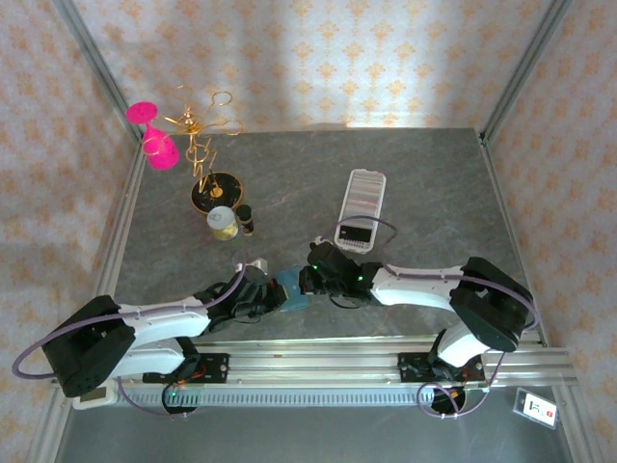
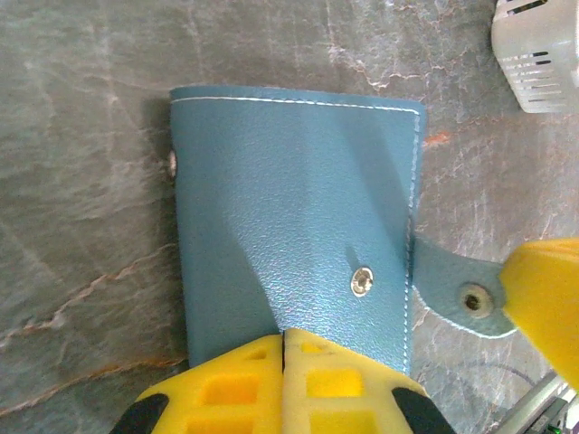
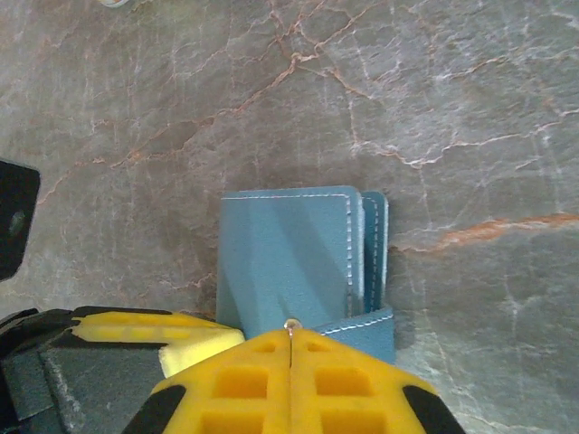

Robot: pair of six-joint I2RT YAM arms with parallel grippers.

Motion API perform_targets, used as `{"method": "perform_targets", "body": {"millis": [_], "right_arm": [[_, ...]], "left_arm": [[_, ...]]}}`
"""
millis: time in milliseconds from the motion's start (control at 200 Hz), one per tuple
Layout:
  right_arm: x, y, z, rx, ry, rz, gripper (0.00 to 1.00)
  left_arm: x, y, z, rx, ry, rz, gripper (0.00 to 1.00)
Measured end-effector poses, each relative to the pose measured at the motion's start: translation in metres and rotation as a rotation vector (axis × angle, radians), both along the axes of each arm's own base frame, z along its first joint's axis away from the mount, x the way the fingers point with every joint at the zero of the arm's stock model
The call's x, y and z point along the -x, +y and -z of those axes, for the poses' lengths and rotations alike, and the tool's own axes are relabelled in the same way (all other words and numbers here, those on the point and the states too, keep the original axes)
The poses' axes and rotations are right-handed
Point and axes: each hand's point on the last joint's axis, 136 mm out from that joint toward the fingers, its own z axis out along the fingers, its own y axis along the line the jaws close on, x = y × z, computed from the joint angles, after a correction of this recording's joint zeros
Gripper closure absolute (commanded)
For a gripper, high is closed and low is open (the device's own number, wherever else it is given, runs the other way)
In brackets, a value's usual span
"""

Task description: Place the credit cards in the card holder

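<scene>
1. The left gripper (image 2: 283, 354) is closed on the near edge of the card holder (image 2: 294, 208). Its yellow fingers (image 2: 226, 389) are pressed together with the teal leather between them.
2. The right gripper (image 3: 289, 348) is also closed. It pinches the clasp tab (image 2: 448, 282) at its metal snap.
3. The card holder lies folded and flat on the grey stone-patterned table (image 1: 434, 183), between the two grippers and near the front edge. The tab sticks out to the side, not fastened to the stud on the cover.
4. Farther back, on the right, the long white tray (image 1: 351, 201) lies apart from the holder. The credit cards (image 1: 365, 196) stand in it as a striped row.
5. At the far left, a small jar (image 1: 223, 223) stands just beside a dark bottle (image 1: 246, 221). Behind them is a gold wire stand (image 1: 204, 135) with pink pieces (image 1: 152, 135).
</scene>
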Motion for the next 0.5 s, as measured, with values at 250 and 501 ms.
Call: {"method": "perform_targets", "body": {"millis": [250,501], "right_arm": [[-0.004,0.011,0.014,0.042,0.020,-0.018,1.00],[-0.002,0.014,0.020,0.068,0.024,-0.031,1.00]], "left_arm": [[0.000,-0.002,-0.001,-0.006,-0.003,0.009,1.00],[0.002,0.001,-0.001,0.000,-0.007,0.008,1.00]]}}
